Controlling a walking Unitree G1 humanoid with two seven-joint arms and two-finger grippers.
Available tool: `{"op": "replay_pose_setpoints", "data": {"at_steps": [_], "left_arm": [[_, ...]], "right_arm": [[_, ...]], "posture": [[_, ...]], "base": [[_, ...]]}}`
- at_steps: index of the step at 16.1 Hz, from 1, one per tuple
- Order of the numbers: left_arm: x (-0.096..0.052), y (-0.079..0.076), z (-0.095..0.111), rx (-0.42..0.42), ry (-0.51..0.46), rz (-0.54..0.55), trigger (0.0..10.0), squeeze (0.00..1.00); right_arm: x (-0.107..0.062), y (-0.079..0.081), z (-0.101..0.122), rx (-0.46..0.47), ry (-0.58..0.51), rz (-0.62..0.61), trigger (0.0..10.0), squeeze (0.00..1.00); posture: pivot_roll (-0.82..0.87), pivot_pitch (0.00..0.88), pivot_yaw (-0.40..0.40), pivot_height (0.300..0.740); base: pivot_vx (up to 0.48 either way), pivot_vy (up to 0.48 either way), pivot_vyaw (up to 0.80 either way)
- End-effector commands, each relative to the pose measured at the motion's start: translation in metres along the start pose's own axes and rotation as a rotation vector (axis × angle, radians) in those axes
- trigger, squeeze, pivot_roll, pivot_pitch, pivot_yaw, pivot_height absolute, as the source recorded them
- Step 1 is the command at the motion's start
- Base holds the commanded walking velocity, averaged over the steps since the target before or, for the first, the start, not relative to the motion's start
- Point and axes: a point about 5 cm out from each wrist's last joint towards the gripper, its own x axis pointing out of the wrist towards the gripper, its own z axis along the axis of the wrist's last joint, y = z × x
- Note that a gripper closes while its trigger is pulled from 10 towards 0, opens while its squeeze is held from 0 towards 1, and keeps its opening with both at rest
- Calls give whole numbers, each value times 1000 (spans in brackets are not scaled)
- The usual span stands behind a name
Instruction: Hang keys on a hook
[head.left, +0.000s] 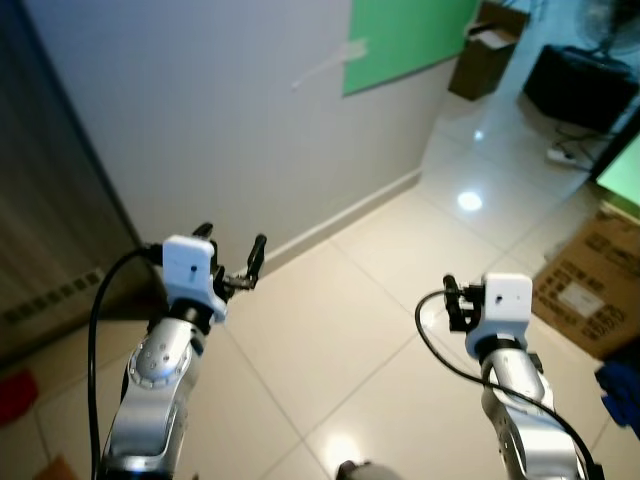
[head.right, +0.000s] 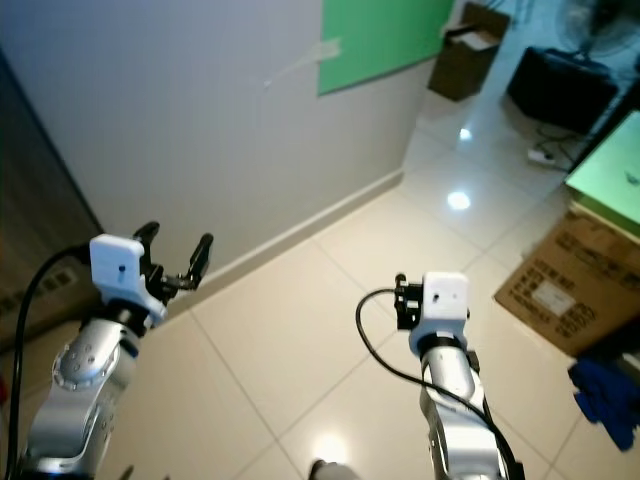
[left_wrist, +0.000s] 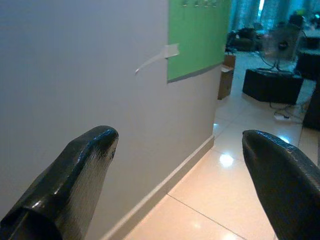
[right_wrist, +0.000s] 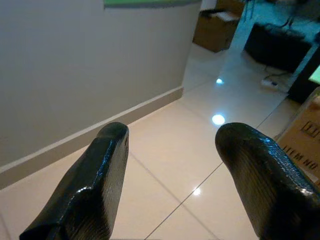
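Note:
My left gripper (head.left: 232, 240) is raised in front of a pale grey wall (head.left: 220, 110). It is open, with nothing between its fingers (left_wrist: 82, 170). My right gripper (right_wrist: 170, 132) is held out over the tiled floor (head.left: 360, 330), also open and empty. A green panel (head.left: 405, 35) is fixed to the wall further along to the right. Along its top edge, the left wrist view shows a row of small hook-like pegs (left_wrist: 200, 3), blurred. A strip of white tape (head.left: 330, 62) sticks out from the panel's left edge. I can make out no keys.
A dark door or panel (head.left: 50, 230) stands at the left. A large cardboard box (head.left: 590, 285) and a blue cloth (head.left: 622, 395) lie at the right. Further off are an open brown box (head.left: 485, 50), a black case (head.left: 580, 85) and a power strip (head.left: 562, 153).

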Motion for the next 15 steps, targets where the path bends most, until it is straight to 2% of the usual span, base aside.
{"op": "replay_pose_setpoints", "data": {"at_steps": [1, 3, 6, 8, 15], "left_arm": [[2, -9, -1, 33, -2, -50, 10000, 0], [5, -17, -1, 59, -2, -90, 10000, 0], [19, -20, 2, 59, -13, -85, 10000, 0], [21, -19, 3, 55, -24, -69, 10000, 0], [24, -19, 1, 52, -27, -56, 10000, 0]], "right_arm": [[1, -7, 6, -29, -36, -23, 10000, 0], [1, -8, 12, -71, -57, -5, 10000, 0], [3, -11, 18, -33, -84, -5, 10000, 0], [3, -12, 21, -9, -98, -12, 10000, 0], [1, -15, 18, -5, -91, -22, 10000, 0]], "posture": [[-63, 0, 8, 740], [-83, 0, 19, 740], [-99, 1, 21, 740], [-101, 1, 21, 740], [-98, 10, 20, 740]], "base": [[292, 0, 0], [326, 0, 0], [364, 0, 0], [377, 0, 0], [376, 0, -756]]}}
